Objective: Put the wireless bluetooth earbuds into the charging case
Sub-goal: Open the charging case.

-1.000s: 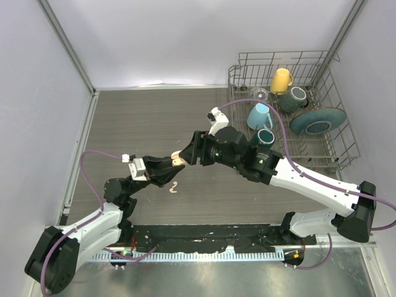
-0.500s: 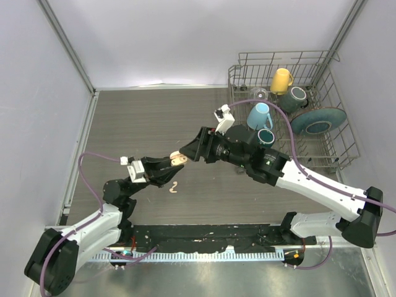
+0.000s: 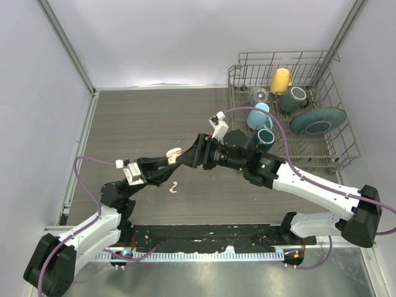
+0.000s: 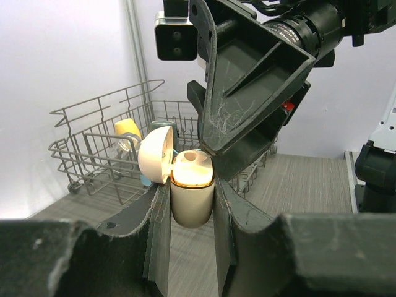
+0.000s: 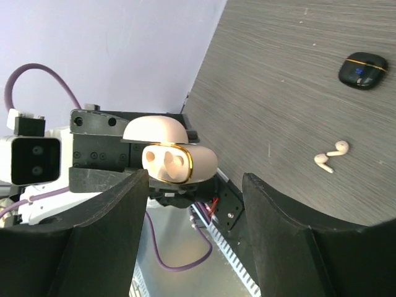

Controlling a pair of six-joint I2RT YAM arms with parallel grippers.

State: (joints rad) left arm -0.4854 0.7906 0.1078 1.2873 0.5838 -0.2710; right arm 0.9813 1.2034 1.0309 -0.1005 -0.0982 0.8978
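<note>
Left claw (image 3: pixel 166 161) grips the open charging case (image 4: pixel 192 198); I steer the wide right claw (image 3: pixel 190 156) (empty) to that case.

I see a cream charging case (image 4: pixel 192 198) with a gold rim, cream-white earbuds (image 5: pixel 330 156) on the dark grey wood-grain table (image 3: pixel 142 124), a black case (image 5: pixel 362 69) with a gold line, and at two o'clock a yellow mug (image 3: pixel 281 80) beside a teal plate (image 3: pixel 317 120).

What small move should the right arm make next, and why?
Probably bring the right gripper to the open case in the left gripper and close on it: its jaws are open and empty, and the open case looks empty.
</note>
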